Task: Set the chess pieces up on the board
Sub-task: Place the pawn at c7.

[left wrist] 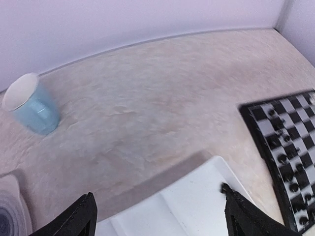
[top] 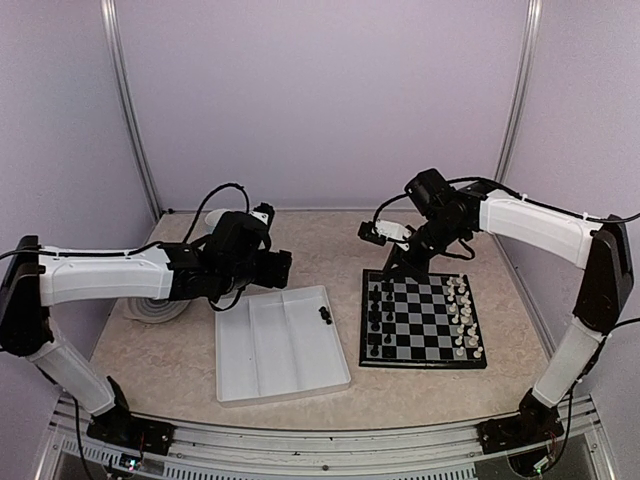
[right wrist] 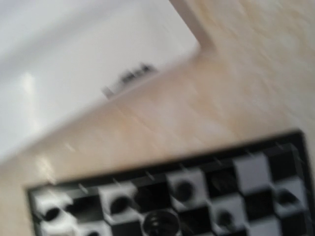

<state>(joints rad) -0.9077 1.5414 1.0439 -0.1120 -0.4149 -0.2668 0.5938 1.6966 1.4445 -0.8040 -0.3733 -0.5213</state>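
Note:
The board (top: 424,322) lies right of centre. Black chess pieces (top: 375,315) stand along its left side and white ones (top: 463,320) along its right. A couple of black pieces (top: 324,315) lie in the white tray (top: 270,350). One of them (left wrist: 225,187) sits beside my left gripper's right finger (left wrist: 246,216). My left gripper (left wrist: 158,194) hangs wide open and empty over the tray's far part. My right gripper (top: 392,266) hovers at the board's far left corner. In the blurred right wrist view its fingers are hidden, but a sharp round black piece (right wrist: 160,223) sits where they meet.
A pale blue cup (left wrist: 32,105) stands upright on the table far left of the tray. A round white and blue object (top: 152,308) rests under the left arm. Purple walls with metal posts close in the table on three sides.

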